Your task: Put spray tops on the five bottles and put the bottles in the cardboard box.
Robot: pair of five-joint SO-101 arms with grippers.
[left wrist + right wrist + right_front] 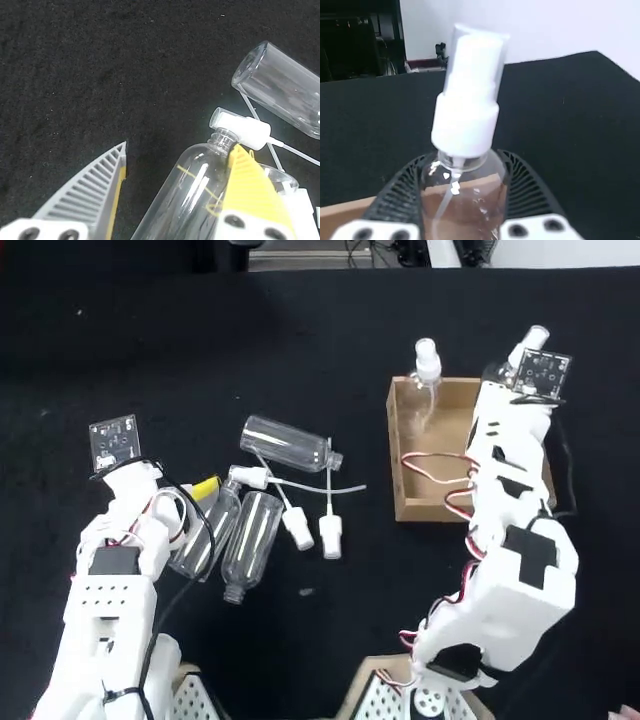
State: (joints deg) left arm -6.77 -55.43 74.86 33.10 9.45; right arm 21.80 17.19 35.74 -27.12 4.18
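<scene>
Capped bottle (462, 200) gripped upright at the far edge of the cardboard box (395, 455)

The right gripper (465, 160) has its black fingers clamped on the clear body. Over on the table, the left gripper (182, 147) sits spread wide around a lying bottle (190, 200) with a spray top loose by its neck.

Left gripper (180, 146): one grey ribbed finger (97, 187), one yellow finger (247, 185), jaws spread wide.
Clear bottle (185, 200): lying between the fingers, yellow finger against its shoulder, grey finger apart from it.
White spray top (241, 129): lying loose against that bottle's neck.
Second clear bottle (285, 87): lying just beyond the spray top.
Thin white tube (300, 153): on the cloth beside the top.
Black table cloth (100, 65): beneath everything.
</scene>
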